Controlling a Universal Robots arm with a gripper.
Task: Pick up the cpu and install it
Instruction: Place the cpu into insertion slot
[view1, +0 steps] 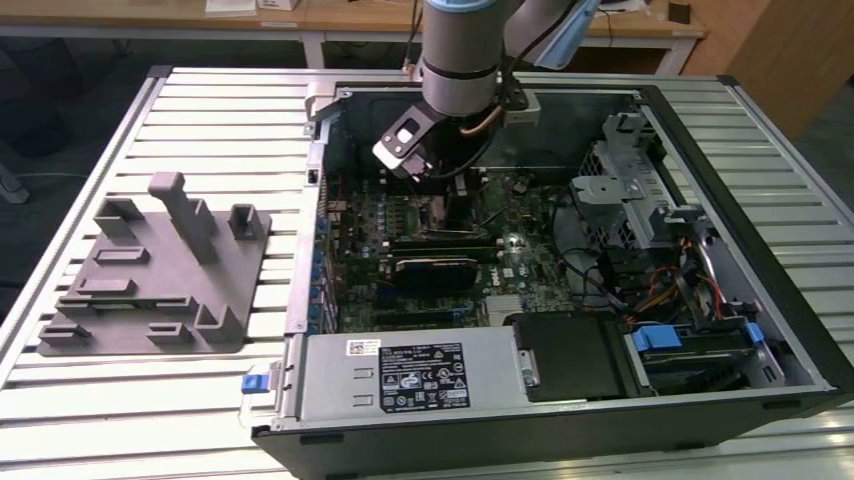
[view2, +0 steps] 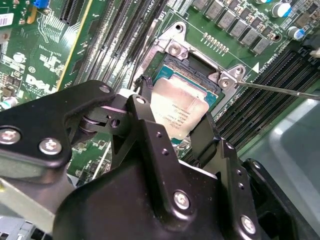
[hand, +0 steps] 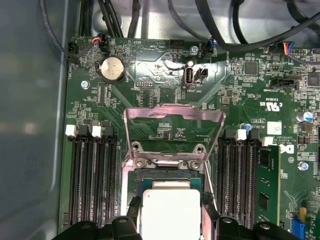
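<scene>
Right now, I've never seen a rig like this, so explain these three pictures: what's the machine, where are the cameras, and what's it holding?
The exterior view shows the whole scene: a robot arm reaches down into an open computer case lying on a slatted metal table. At the exterior view's left sits a grey fixture plate with upright posts. The two wrist views come from cameras riding on the arm, close above the green motherboard. In both wrist views, the black gripper clamps the cpu, a small silver square chip, by two opposite edges over its socket, whose metal cover is flipped open.
</scene>
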